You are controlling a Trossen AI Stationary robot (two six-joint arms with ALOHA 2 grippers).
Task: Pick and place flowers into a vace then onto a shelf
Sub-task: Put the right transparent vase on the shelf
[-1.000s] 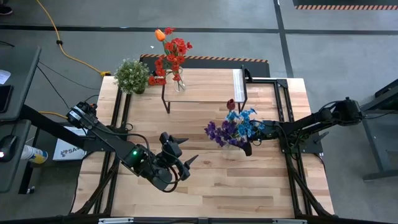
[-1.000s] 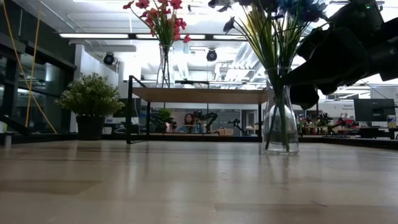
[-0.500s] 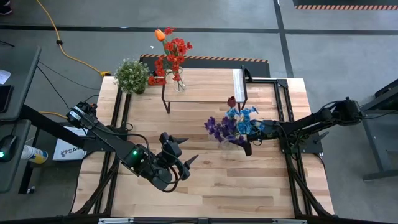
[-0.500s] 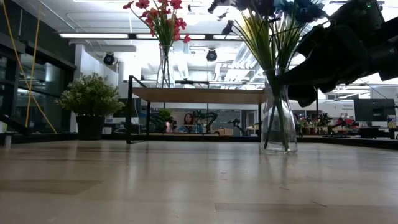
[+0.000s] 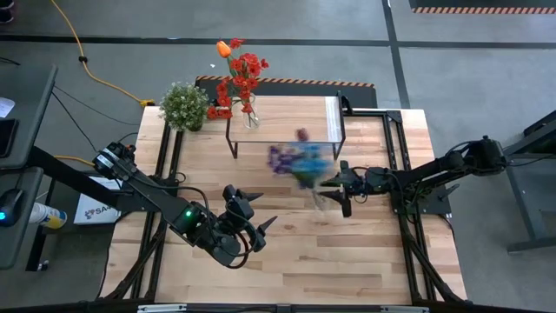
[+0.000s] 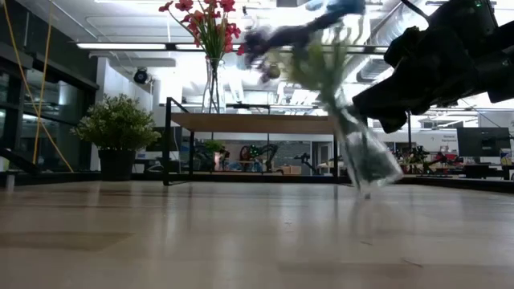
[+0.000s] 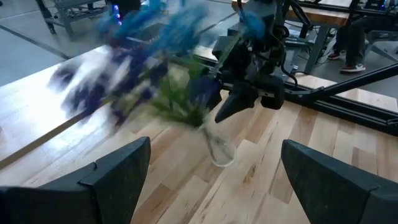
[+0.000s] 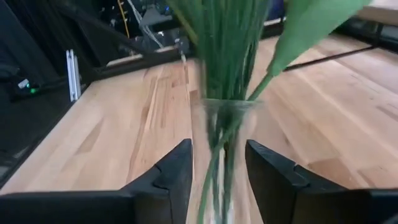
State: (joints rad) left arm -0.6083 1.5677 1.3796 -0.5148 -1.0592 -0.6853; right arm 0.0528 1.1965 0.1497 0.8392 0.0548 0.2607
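The flowers (image 6: pixel 301 44) tilt in their glass vase (image 6: pixel 365 156); right wrist view shows right hand (image 8: pixel 217 171) closing near it.

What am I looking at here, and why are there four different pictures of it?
It is a robot with two dark arms working at a wooden table. One picture looks down from above, one looks level across the tabletop, and two come from cameras on the arms' wrists. The right arm's fingers are closing near a glass vase of purple and blue flowers, which is tilted and blurred. The left arm's fingers are open and hold nothing. At the back stands a low shelf carrying another vase of red flowers, with a potted plant beside it.
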